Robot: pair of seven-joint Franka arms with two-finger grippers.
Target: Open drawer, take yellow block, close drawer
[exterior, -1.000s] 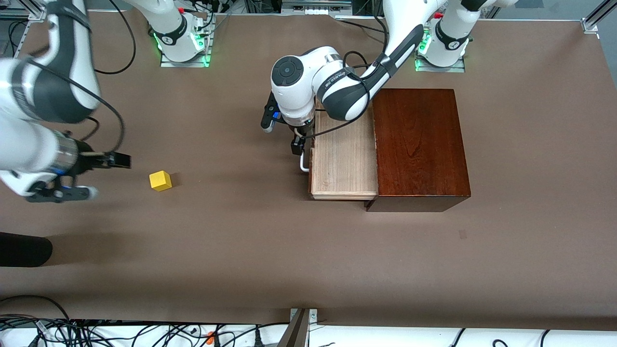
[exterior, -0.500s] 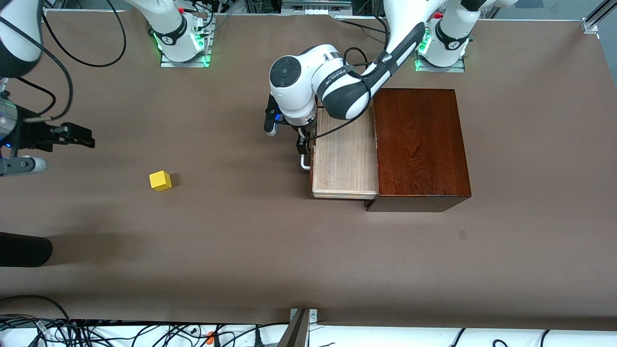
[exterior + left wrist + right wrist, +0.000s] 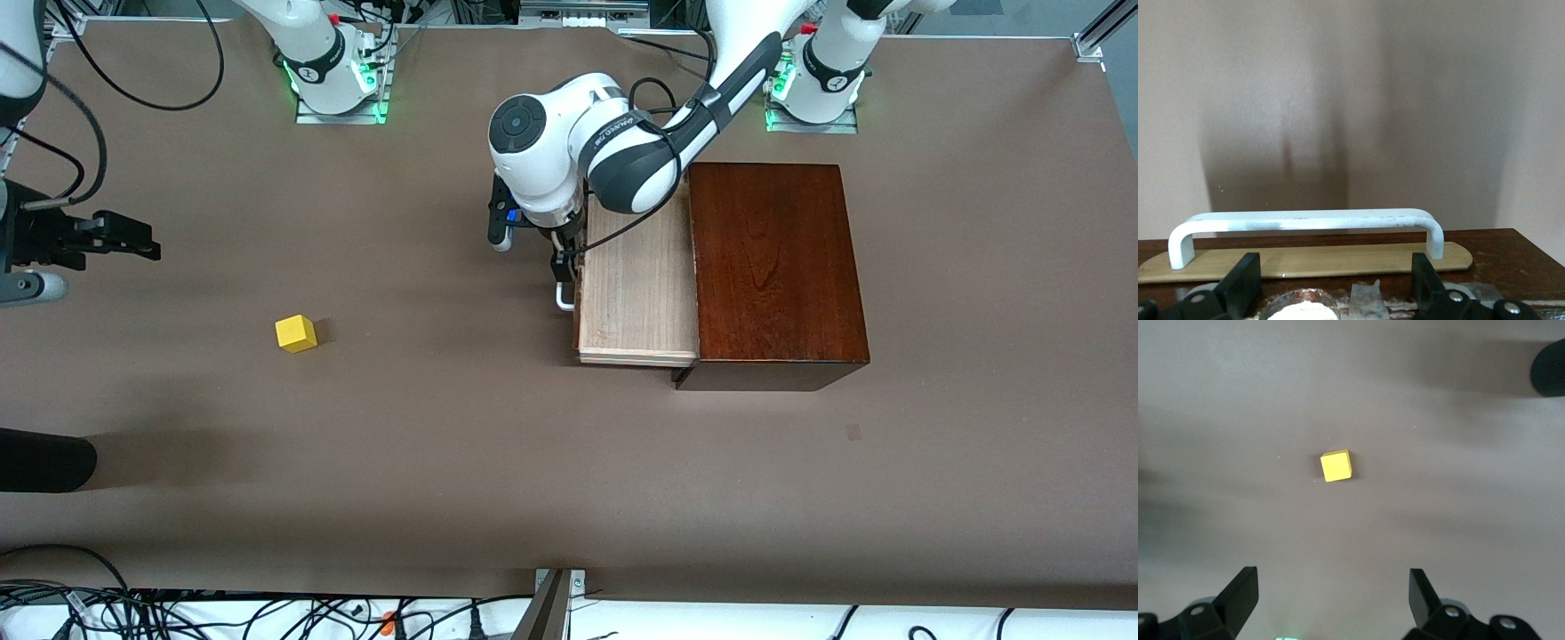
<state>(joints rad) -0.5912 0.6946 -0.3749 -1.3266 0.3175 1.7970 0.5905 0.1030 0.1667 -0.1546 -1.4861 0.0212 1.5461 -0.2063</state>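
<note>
The drawer (image 3: 636, 293), a pale wood tray, sticks partly out of the dark-wood box (image 3: 773, 267) toward the right arm's end of the table. My left gripper (image 3: 562, 260) is at the drawer's front by the white bar handle (image 3: 562, 300). In the left wrist view this gripper (image 3: 1333, 268) is open, its black fingers (image 3: 1245, 283) wide apart just short of the handle (image 3: 1305, 220), gripping nothing. The yellow block (image 3: 295, 333) lies alone on the brown table. My right gripper (image 3: 124, 238) hangs open over the table's edge, with the yellow block (image 3: 1336, 465) well ahead of its gripper (image 3: 1331, 577).
A black rounded object (image 3: 44, 460) juts in at the table's edge at the right arm's end, nearer the front camera than the block, and shows as the black object (image 3: 1548, 367) in the right wrist view. Both arm bases stand along the table's top edge.
The right arm has pulled away from the block toward its end of the table. The drawer has slid a little into the box, with the left gripper moving along at its front.
</note>
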